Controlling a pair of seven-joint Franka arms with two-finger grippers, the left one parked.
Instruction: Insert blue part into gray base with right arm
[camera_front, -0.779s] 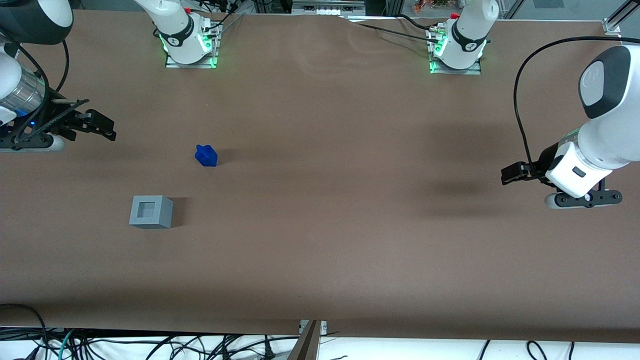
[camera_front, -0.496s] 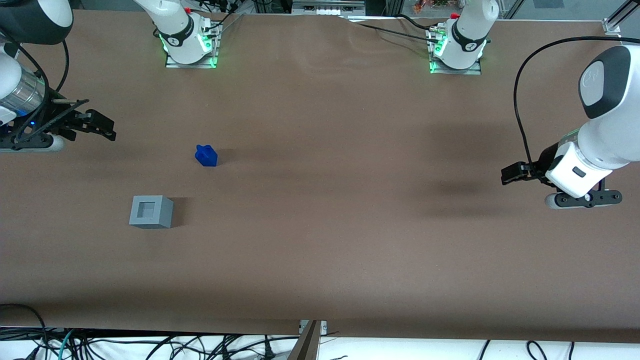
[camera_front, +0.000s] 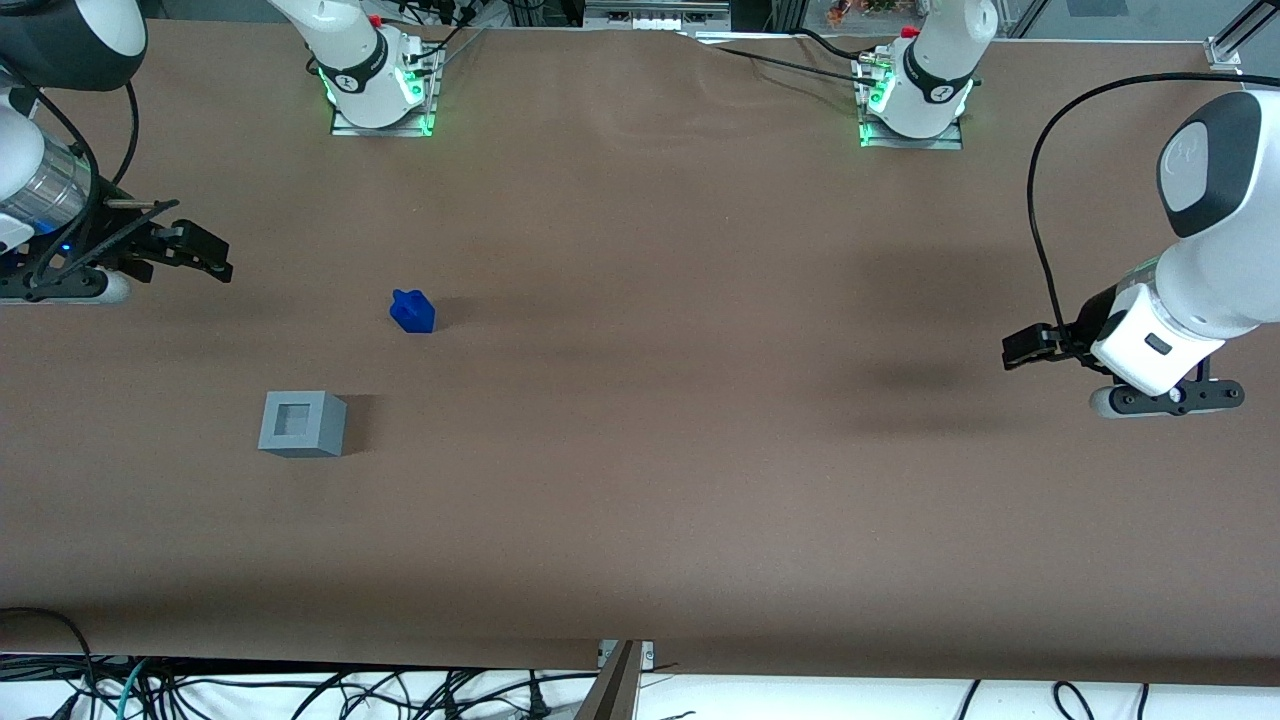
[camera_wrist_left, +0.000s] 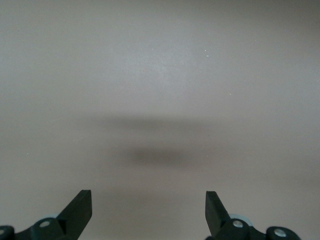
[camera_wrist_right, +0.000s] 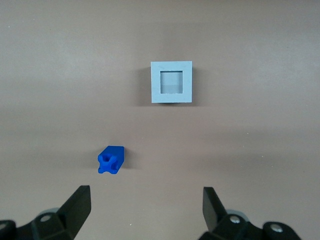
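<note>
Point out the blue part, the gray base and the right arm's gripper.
blue part (camera_front: 412, 311): front view, on its blue body.
gray base (camera_front: 302, 423): front view, on the top face beside the square recess.
gripper (camera_front: 205, 253): front view, midway between its open fingertips, above the table and apart from both pieces.

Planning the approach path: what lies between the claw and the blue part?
Nothing: only bare brown table separates the open claw from the blue part in the front view. The gray base sits nearer the camera.

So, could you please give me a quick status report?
Right claw open, empty, hovering above table. Blue part loose on table, apart from gray base; recess empty. Nothing between them.
</note>
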